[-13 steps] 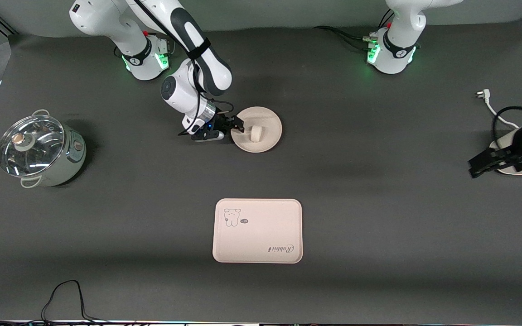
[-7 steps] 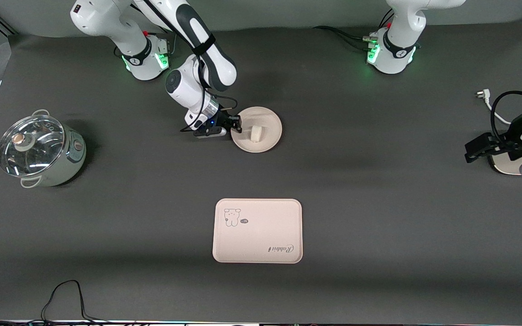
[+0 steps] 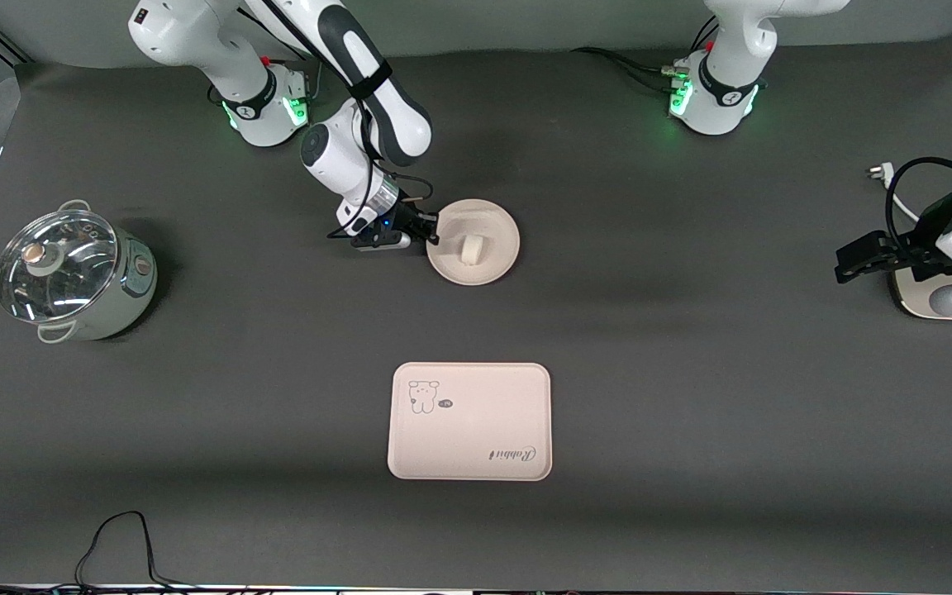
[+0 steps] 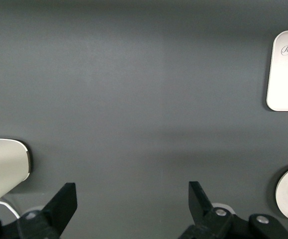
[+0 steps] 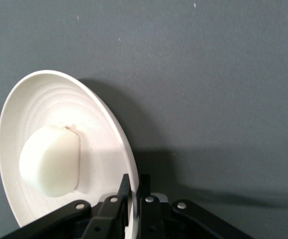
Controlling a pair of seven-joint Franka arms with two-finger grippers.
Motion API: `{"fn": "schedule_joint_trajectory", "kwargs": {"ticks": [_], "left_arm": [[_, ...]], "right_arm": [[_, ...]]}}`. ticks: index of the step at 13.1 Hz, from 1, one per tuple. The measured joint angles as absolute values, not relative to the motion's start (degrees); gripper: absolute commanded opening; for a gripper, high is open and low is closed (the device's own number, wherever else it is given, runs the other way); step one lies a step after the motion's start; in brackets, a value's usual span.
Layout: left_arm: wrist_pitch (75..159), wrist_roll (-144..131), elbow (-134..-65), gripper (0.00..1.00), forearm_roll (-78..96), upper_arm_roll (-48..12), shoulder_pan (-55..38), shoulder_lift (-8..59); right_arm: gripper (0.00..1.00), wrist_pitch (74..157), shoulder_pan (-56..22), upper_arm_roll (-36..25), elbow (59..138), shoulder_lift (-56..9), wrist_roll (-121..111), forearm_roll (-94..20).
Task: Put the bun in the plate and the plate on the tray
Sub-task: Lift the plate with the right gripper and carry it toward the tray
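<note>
Small cream-white rounded bun [image 3: 469, 248] lies in the round cream-white shallow plate [image 3: 497, 221], rim pinched by the right gripper [image 3: 432, 230]. Next, by judgement: carry it level to the pinkish-cream rectangular tray [image 3: 470, 421], nearer the camera. Left gripper [image 4: 132, 199] waits, fingers spread, at its table end.

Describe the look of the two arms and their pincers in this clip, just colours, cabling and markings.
Both arms are glossy white with dark grey joint bands. Each base glows green and has a small red fitting. The right arm's forearm has a wide black stripe, a black strap and a black cable running to the wrist. The right pincer is black, with a small blue light on its mount. The left pincer is black too, with a looping black cable.
</note>
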State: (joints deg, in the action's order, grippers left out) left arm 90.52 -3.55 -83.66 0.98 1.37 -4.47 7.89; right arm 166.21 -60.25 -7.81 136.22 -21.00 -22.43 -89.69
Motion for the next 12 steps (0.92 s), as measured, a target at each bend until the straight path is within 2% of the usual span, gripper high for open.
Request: {"fn": "schedule_joint_trajectory", "kwargs": {"ticks": [7,12], "left_arm": [[92.0,-3.5,-83.5,1.0,0.9,2.0,-4.5,7.5],[93.6,-3.5,-83.5,1.0,0.0,2.1,-4.5,7.7]], "right_arm": [[0.0,161.8,-52.9,-8.5,133.6,-21.2,-22.2,-84.6],[0.0,154.4,-51.5,-10.1,129.8,-20.1,2.1,-57.8]]}}
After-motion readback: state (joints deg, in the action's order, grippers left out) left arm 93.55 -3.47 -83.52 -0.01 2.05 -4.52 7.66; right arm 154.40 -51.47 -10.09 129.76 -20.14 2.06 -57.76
